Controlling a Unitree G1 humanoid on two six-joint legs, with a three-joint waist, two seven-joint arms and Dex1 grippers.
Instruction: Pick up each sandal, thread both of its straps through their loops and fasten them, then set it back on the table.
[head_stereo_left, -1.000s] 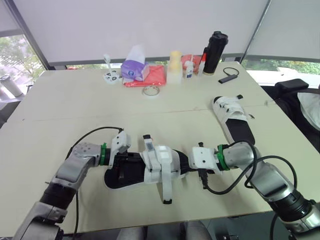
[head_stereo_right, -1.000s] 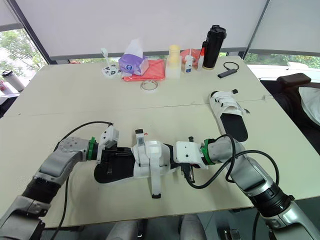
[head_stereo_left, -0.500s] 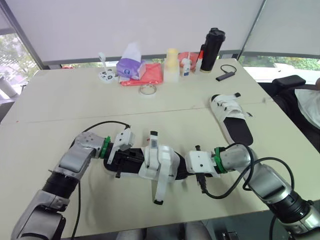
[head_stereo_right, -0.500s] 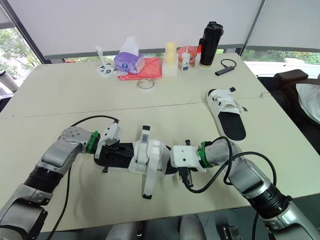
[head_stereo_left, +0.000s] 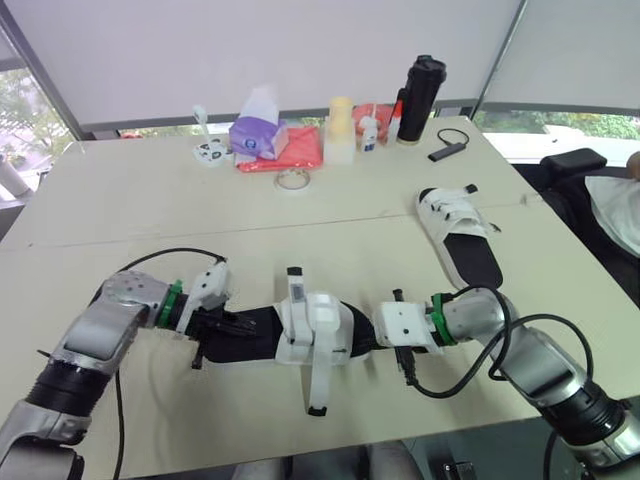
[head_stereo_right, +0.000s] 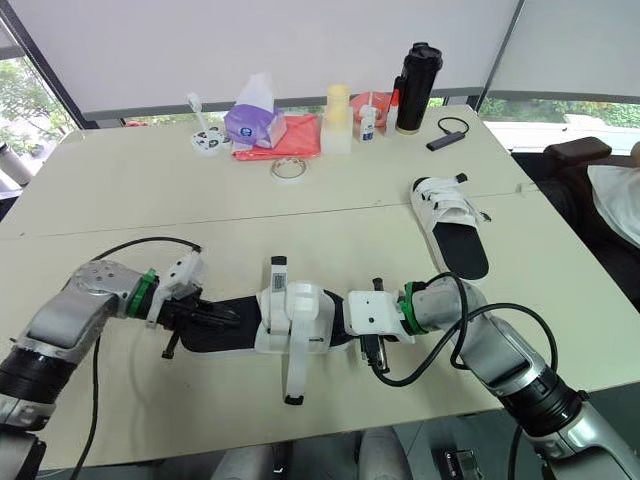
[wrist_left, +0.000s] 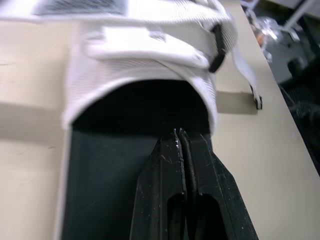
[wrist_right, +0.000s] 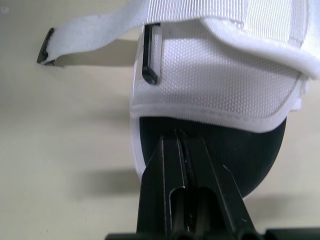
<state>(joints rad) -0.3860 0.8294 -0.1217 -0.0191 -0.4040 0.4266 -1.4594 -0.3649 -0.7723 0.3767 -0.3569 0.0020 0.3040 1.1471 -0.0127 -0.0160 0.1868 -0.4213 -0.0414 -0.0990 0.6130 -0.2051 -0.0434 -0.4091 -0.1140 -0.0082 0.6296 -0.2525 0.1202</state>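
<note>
The near white mesh sandal with the black footbed (head_stereo_left: 312, 328) is laid flat on the beige table (head_stereo_left: 130, 205), its long white strap (head_stereo_left: 318, 380) judged unfastened. The left gripper (wrist_left: 178, 131) and right gripper (wrist_right: 181, 132) are pressed shut at its two ends (nothing is seen pinched). The second white sandal (head_stereo_left: 460, 232) is set well apart

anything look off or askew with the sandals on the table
Yes. The near sandal has one white strap hanging loose. It trails toward the near edge of the table instead of lying fastened across the upper. The far sandal lies flat.
</note>
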